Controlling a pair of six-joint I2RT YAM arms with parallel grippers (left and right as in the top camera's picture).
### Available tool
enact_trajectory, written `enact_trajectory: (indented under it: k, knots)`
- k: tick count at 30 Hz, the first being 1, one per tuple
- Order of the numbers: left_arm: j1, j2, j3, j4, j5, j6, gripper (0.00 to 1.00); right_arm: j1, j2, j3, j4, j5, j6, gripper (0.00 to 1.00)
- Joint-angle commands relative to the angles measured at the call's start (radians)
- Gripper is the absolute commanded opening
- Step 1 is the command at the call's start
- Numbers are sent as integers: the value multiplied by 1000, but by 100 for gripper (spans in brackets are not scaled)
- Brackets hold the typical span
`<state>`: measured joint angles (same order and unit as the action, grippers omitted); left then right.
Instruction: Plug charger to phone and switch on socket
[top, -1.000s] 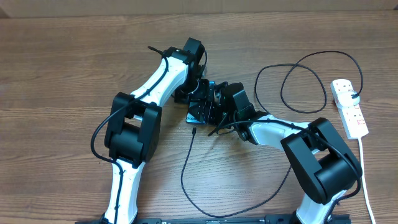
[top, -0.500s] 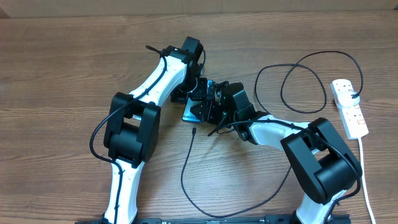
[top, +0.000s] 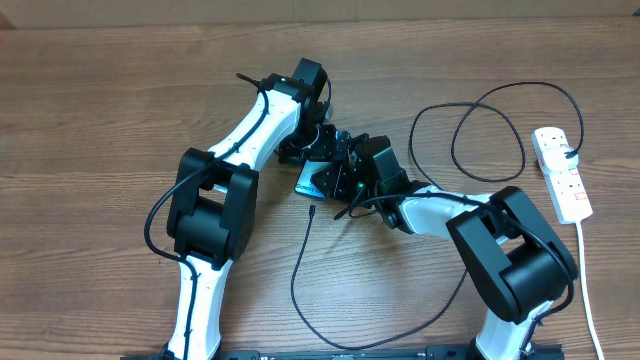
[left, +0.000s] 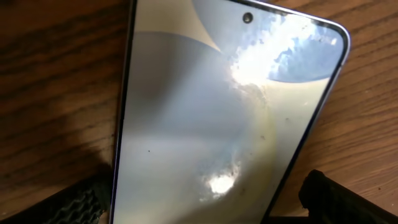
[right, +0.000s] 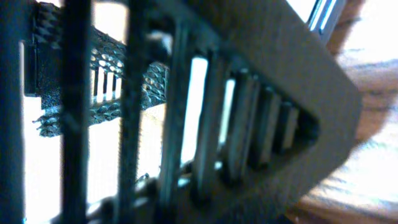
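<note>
Wooden table (top: 100, 100), one phone (left: 205, 112), one charger (top: 293, 283), one socket (top: 562, 178), left end effector (left: 202, 202), right end effector (top: 335, 183), grips unclear

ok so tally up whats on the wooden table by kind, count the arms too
white-and-black robot arms: 2 (left arm, right arm)
slim rectangular phone with a lit light-blue screen: 1
long thin black charger cable: 1
long narrow white power strip with red switches: 1
total: 5
</note>
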<state>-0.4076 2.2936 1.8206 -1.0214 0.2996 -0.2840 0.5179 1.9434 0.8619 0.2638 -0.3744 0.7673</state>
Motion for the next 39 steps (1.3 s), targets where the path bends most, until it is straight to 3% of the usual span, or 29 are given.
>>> enact_trajectory:
  k: [1,4,8,18,21,26,28,32,36,39]
  knots:
    - [-45,22,-18,-47,85,79,94,-29,64,5,51,103,44,38]
    - [-45,22,-18,-47,85,79,95,-29,79,5,85,65,45,35]
    - [-45,22,-18,-48,85,79,95,-31,79,5,82,65,45,23]
    - [-44,22,-18,-48,85,79,100,-43,78,5,63,-5,43,20]
    - [-40,22,-18,-51,85,79,100,-70,78,5,63,-83,43,4]
    - [-8,13,-14,-59,113,79,100,-140,76,5,92,-264,36,4]
    - [15,3,-4,-70,170,89,100,-170,75,5,130,-361,36,4]
    - [72,-24,22,-66,456,162,97,-216,75,5,281,-582,55,4]
    - [122,-27,45,-26,774,204,90,-237,75,5,444,-721,192,4]
    - [140,-27,45,21,914,227,87,-237,75,5,541,-779,274,4]
